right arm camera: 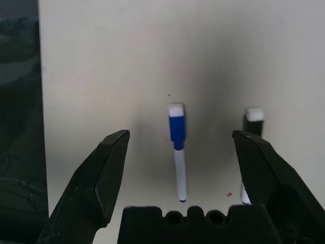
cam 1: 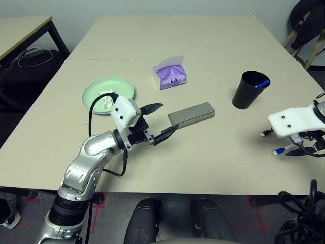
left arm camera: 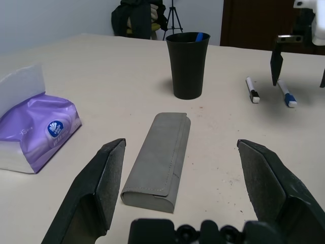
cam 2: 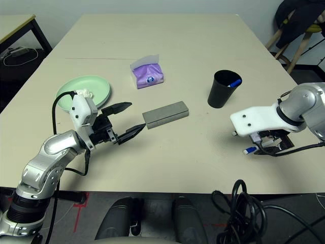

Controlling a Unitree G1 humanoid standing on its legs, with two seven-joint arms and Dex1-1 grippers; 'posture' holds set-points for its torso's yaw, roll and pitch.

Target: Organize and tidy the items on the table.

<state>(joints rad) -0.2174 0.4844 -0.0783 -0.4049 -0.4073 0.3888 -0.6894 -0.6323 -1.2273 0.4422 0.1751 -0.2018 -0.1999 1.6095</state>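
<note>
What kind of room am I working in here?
Probably an office or lab room: a large beige table, a second table with black legs beside it, red tape marks on the floor, and a camera tripod against the far wall.

No readable text anywhere; the purple tissue pack bears only a round blue logo.

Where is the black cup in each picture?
Left eye view: the black cup stands right of the grey case.
Right eye view: right of middle, past the case.
Left wrist view: beyond the case.
Right wrist view: not in it.
Shared landmark: the grey case.
</note>
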